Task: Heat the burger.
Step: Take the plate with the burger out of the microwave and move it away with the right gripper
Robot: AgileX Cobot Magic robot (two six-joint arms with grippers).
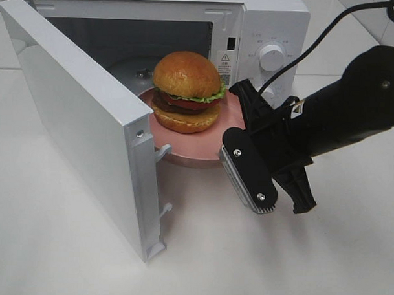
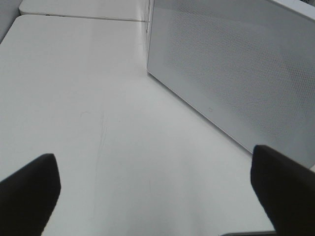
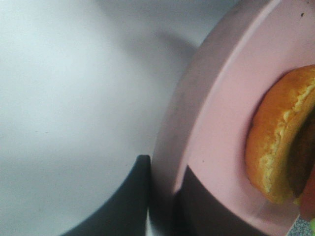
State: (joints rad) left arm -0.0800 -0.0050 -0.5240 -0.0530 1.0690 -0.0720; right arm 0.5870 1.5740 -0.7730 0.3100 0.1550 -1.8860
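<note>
Burger (image 1: 186, 92) sits on pink plate (image 1: 220, 132), plate half inside open microwave (image 1: 266, 33), front edge overhanging doorway. Right gripper (image 3: 165, 196) jaws nearly closed, pinching plate rim, one above, one below. Left gripper (image 2: 157, 191) jaws fully spread, empty, over bare worktop (image 2: 74, 98) beside microwave door (image 1: 81, 117).

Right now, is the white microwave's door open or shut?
Open. The white microwave's door swings wide, and the tall golden-bun burger on its round pink plate sits at the opening.
</note>
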